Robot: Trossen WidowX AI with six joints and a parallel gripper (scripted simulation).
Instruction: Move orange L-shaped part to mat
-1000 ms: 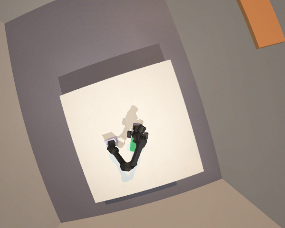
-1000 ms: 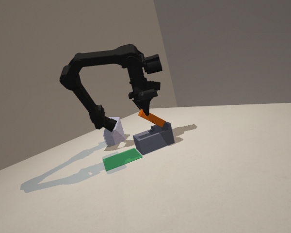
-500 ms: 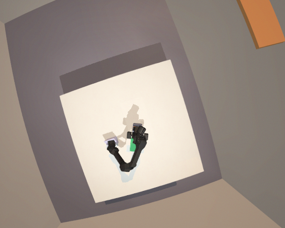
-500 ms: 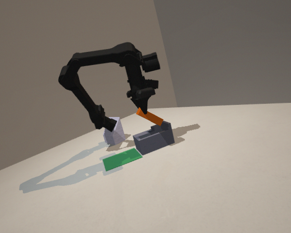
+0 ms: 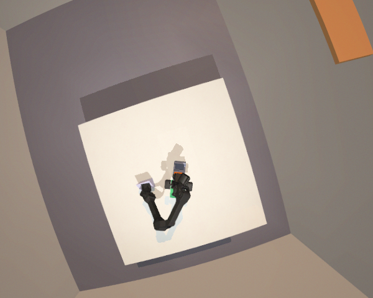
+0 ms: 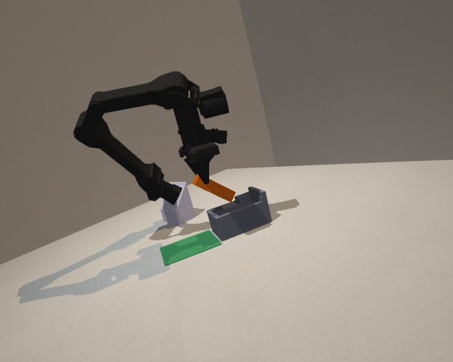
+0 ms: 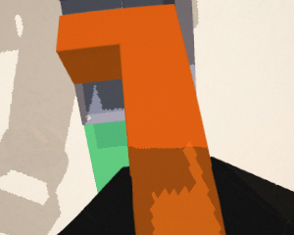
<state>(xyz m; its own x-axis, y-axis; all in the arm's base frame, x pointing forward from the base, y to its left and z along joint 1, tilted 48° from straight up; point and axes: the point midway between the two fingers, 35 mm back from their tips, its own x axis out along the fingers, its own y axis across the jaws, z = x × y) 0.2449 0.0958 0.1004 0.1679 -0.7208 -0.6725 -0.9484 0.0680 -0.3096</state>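
The orange L-shaped part (image 6: 219,190) (image 7: 157,88) is held in the air, tilted, with its L-shaped end lower and farther from the arm. My gripper (image 6: 205,181) (image 7: 169,171) is shut on its straight, raised end. The grey tray (image 5: 179,161) (image 6: 242,225) (image 7: 104,117) stands below the part; in the exterior view the part appears clear above it. The green mat (image 5: 171,192) (image 6: 187,248) (image 7: 100,164) lies on the table at the tray's near side, partly hidden by the arm in the top view and by the part and a finger in the wrist view.
The arm's base stands at a pale lilac block (image 5: 151,182) (image 6: 186,206), to the side of the tray and mat. The tray's walls rise above the table, with a higher wall at its far end. The arm's shadows fall across the white table (image 5: 206,128) (image 6: 297,272).
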